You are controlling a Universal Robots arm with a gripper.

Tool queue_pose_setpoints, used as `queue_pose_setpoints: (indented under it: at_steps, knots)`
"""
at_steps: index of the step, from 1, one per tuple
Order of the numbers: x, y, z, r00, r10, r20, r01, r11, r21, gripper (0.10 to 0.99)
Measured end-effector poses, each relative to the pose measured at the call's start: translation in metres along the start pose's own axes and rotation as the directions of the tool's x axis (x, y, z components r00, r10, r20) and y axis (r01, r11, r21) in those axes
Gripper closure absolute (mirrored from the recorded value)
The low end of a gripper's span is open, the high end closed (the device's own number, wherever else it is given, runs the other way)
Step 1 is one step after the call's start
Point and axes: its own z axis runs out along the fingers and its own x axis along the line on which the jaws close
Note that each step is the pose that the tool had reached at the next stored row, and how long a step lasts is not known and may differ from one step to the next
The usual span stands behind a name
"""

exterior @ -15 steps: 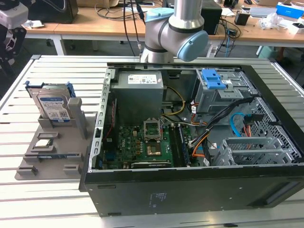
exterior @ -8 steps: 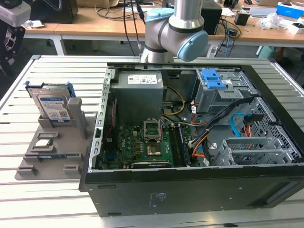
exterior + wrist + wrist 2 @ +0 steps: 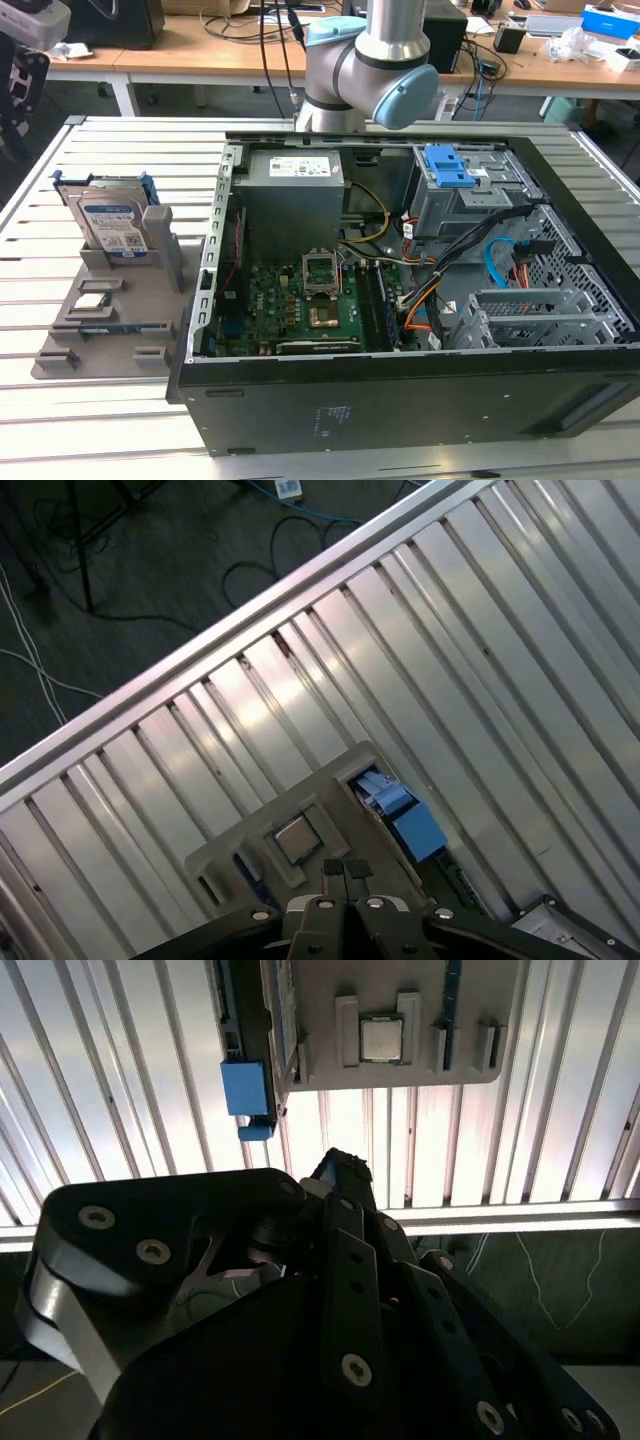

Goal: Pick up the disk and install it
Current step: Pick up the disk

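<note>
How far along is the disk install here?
Nothing looks done yet: the disk stands upright in the grey holder, outside the open computer case. In hand: the gripper, empty, hangs above that holder. Left: picking up and installing the disk.

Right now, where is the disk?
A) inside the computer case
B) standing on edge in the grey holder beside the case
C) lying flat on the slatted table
B: the disk stands upright in the grey holder, at the exterior view's left of the open computer case.
</note>
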Motion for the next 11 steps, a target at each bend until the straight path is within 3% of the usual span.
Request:
queue_pose_setpoints:
  at_steps: [11]
  knots:
    - [0.0000, 0.0000, 0.0000, 0.9942, -0.108, -0.0047, 0.108, 0.9942, -0.001, 0.980]
